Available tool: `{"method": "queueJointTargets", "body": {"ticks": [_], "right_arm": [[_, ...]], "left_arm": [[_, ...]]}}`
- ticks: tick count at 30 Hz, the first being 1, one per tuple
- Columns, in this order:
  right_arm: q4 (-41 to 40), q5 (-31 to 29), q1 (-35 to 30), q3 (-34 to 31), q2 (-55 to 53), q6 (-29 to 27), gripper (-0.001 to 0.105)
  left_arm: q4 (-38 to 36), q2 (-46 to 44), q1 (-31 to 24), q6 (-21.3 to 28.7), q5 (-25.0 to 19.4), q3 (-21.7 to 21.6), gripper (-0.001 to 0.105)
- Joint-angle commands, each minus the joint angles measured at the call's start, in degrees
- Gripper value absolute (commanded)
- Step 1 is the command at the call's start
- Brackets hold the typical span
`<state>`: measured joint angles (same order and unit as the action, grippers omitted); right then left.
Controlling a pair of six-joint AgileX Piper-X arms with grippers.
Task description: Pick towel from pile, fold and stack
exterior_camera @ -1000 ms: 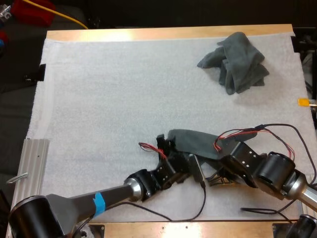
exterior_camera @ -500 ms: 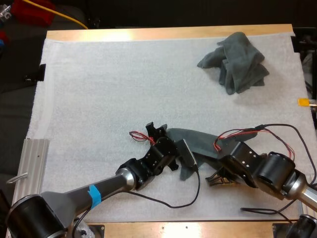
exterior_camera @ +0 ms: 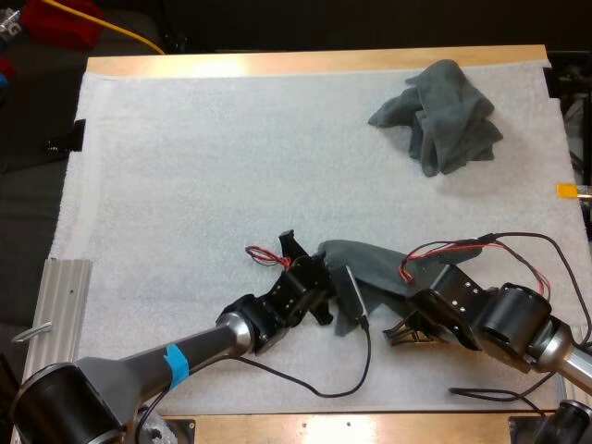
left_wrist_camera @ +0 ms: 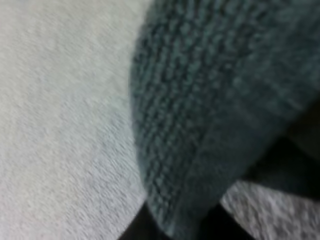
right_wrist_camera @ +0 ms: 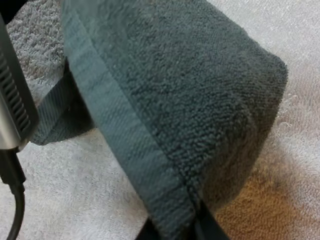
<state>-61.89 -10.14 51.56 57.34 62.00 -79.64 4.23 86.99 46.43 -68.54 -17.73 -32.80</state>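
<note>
A dark grey-green towel is held up over the white mat near the front edge, between my two arms. My left gripper is shut on the towel's left lower edge. In the left wrist view the towel is pinched between the dark fingertips of that gripper. My right gripper is shut on the towel's right side. In the right wrist view the hemmed fold of the towel runs down into that gripper. A crumpled pile of towels sits at the far right of the mat.
A ribbed metal rail lies along the mat's left edge. The wooden table rim runs along the far side. Open mat stretches across the left and centre.
My left gripper moved left away from the right gripper, then shut on the towel's left edge. The towel is bunched up slightly more. The right arm has stayed put.
</note>
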Motion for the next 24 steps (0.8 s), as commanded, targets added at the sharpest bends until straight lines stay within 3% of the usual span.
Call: {"method": "queueJointTargets", "body": {"ticks": [1,7,14,24], "right_arm": [[-0.5,-0.1,0.2,0.0,-0.4,0.2,0.001],[0.6,-0.2,0.2,0.0,-0.4,0.2,0.001],[1.8,-3.2,0.2,0.0,-0.4,0.1,0.001],[3.4,-11.0,0.2,3.5,-0.4,-8.2,0.001]], "left_arm": [[-1.6,-0.2,0.1,0.7,0.0,-0.8,0.0],[-8.8,-1.1,0.1,0.7,-0.6,-3.7,0.0],[-17.6,-8.9,0.1,0.7,-0.6,-7.9,0.0],[-33.6,-21.8,0.1,0.7,-3.4,-13.8,0.0]]}}
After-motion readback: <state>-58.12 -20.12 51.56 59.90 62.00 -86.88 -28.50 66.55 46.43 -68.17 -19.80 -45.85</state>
